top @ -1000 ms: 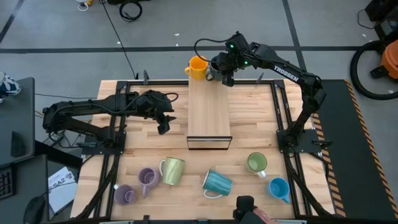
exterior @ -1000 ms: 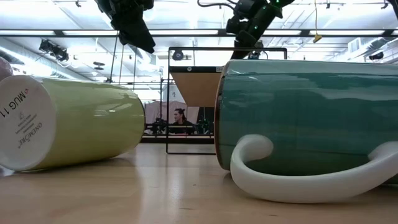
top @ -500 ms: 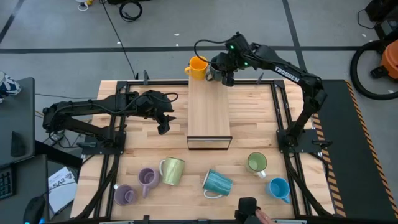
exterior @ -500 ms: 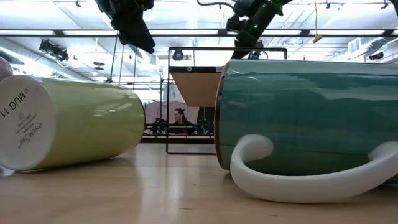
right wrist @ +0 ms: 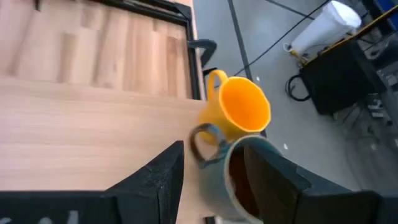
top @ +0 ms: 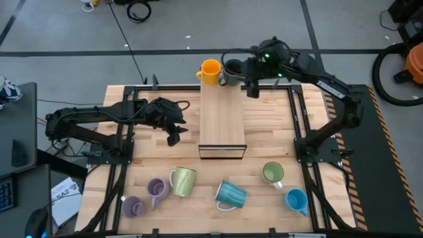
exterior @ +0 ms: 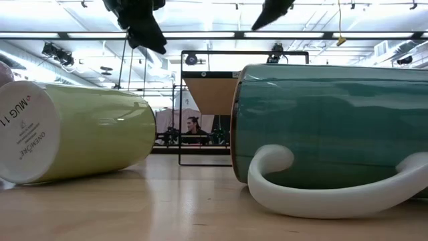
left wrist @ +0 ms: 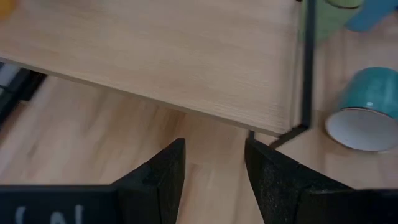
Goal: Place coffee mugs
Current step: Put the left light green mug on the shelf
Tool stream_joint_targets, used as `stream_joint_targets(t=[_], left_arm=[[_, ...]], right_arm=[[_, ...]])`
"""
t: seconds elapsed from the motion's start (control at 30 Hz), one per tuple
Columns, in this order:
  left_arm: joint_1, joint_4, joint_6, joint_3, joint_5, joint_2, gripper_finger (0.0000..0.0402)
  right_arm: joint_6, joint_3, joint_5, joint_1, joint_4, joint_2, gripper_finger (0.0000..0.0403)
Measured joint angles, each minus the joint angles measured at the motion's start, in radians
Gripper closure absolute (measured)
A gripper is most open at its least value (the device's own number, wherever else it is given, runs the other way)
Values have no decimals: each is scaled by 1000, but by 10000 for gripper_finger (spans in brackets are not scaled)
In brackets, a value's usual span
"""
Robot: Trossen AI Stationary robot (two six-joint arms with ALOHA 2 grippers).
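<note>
While upright, orange mug (top: 210, 71) empty.

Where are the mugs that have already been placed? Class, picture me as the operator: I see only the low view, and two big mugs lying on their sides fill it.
Observer: Two stand at the far end of the wooden shelf: the orange mug and the dark teal mug beside it.
Operator: Is the right arm holding either?
Observer: No. The right gripper hangs near the dark teal mug, fingers open and empty.
Operator: And the left?
Observer: The left gripper hovers left of the shelf, fingers open, holding nothing.
</note>
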Motion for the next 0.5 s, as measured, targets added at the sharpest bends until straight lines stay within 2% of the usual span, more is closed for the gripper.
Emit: stream_joint_targets(t=[0.1, 0.3, 0.5], left_arm=[[-30, 0, -7, 0, 20, 0, 230], [-91, 1, -7, 0, 111, 0, 230], [-140, 0, -1, 0, 197, 0, 230]], right_arm=[[62, 0, -8, 27, -54, -46, 229], [209, 0, -100, 66, -186, -115, 229], [269, 0, -189, 134, -274, -145, 229]])
